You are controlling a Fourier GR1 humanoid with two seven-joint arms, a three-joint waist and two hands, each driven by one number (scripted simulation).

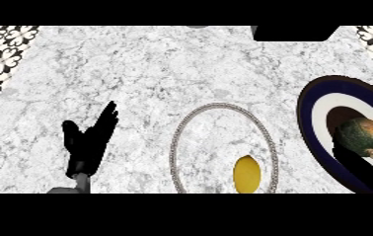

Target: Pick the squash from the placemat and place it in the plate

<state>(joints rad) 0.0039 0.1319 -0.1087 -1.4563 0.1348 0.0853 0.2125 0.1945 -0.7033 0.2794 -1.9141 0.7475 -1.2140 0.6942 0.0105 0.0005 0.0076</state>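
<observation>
Marble bench [146, 67] carries a bead-rimmed placemat [218, 104]; the squash [246, 173] lies on its near part, long axis pointing away, well right of the left hand [87, 143], which rests open and holds nothing (right hand at the right edge), plate [310, 111] just beyond.

Far across the marbled counter [146, 72] sits a black block [295, 32].

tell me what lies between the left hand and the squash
In the head view, only bare counter and the beaded placemat rim separate the left hand from the squash.
</observation>
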